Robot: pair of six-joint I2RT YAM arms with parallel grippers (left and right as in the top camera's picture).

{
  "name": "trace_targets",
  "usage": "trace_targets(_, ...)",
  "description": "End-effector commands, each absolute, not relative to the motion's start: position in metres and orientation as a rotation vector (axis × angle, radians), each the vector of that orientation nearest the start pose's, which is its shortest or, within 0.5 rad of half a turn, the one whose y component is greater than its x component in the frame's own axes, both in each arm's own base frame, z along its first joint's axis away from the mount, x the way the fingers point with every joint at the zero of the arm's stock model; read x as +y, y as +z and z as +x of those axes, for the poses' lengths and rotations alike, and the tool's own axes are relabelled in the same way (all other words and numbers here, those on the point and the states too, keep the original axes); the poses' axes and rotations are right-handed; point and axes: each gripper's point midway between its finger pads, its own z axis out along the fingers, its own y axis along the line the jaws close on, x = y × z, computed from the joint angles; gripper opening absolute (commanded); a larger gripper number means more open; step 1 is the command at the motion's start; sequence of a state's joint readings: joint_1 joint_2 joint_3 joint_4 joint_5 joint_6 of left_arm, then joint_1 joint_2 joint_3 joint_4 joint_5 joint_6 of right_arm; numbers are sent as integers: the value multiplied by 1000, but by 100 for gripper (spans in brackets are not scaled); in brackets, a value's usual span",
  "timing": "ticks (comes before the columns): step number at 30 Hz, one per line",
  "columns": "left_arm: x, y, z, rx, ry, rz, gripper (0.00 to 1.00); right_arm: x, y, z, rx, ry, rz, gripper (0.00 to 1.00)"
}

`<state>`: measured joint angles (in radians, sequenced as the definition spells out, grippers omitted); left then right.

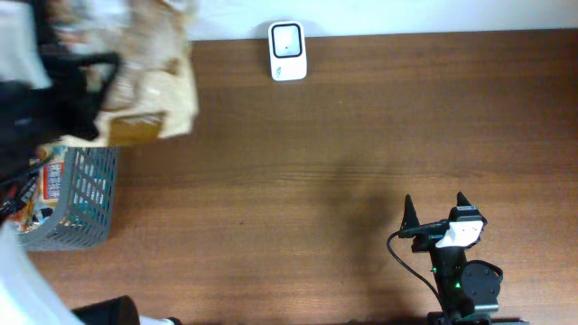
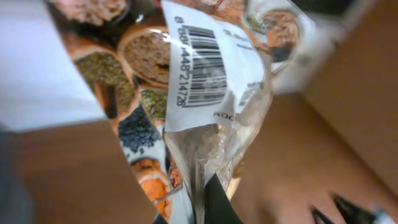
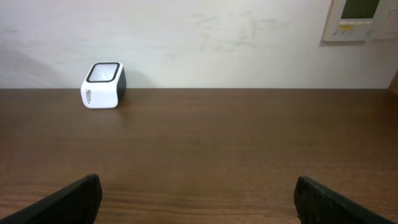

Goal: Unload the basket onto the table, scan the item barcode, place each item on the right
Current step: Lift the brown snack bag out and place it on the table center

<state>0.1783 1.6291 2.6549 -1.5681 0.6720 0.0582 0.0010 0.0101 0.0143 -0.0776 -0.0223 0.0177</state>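
Note:
The item is a clear food packet [image 1: 158,81] printed with grain pictures, held in the air at the table's far left, above the basket. My left gripper [image 2: 208,200] is shut on the packet's lower edge. In the left wrist view a white label with a barcode [image 2: 202,65] faces the camera on the packet [image 2: 149,93]. The white barcode scanner [image 1: 288,51] stands at the table's back edge, centre, well to the right of the packet; it also shows as the scanner [image 3: 103,85] in the right wrist view. My right gripper [image 1: 435,209] rests open and empty near the front right.
A grey mesh basket [image 1: 81,194] with several packaged goods sits at the left edge, under the held packet. The brown wooden table [image 1: 343,153] stretches between the scanner and the right arm. A wall panel [image 3: 360,18] hangs on the wall behind the table.

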Motion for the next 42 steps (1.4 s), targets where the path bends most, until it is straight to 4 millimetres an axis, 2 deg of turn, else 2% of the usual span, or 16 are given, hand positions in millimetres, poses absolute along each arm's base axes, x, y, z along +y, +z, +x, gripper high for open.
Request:
trace_targets(1,-63,447,341,2266,-405,145,0,4,156,246,1648,25,-6,98)
trace_targets(4,-71,400,358,2430,-265,11,0,4,156,246,1648,25,-6,98)
trace_targets(10,-121,261,385,2743,-216,-203,0,4,156,246,1648,25,-6,98)
trace_targets(14,-150,174,384,2877,-269,-394,0,4,156,246,1648,25,-6,98)
trace_targets(18,-209,119,383,2941,-592,-306,0,4,156,246,1648,25,-6,98)
trace_targets(21,-250,91,382,2928,-794,-200,0,4,156,246,1648,25,-6,98)
trace_targets(23,-263,80,380,2940,-823,-164,0,4,156,246,1648,25,-6,98)
trace_targets(25,-271,72,379,2947,-823,-138,1,4,156,246,1648,25,-6,98)
trace_targets(26,-274,69,379,2943,-821,-126,14,4,156,246,1648,25,-6,98)
trace_targets(27,-275,69,381,2935,-818,-123,38,4,156,246,1648,25,-6,98)
trace_targets(29,-270,70,387,2914,-784,-120,65,4,156,246,1648,25,-6,98)
trace_targets(31,-265,79,396,2882,-781,-61,77,4,156,246,1648,25,-6,99)
trace_targets(34,-249,98,405,2862,-751,-50,79,4,156,246,1648,25,-6,98)
trace_targets(36,-230,121,414,2840,-689,-72,77,4,156,246,1648,25,-6,98)
trace_targets(38,-203,156,424,2792,-568,-71,73,4,156,246,1648,26,-6,98)
trace_targets(42,-151,244,434,2635,-287,-24,65,4,156,246,1648,26,-6,98)
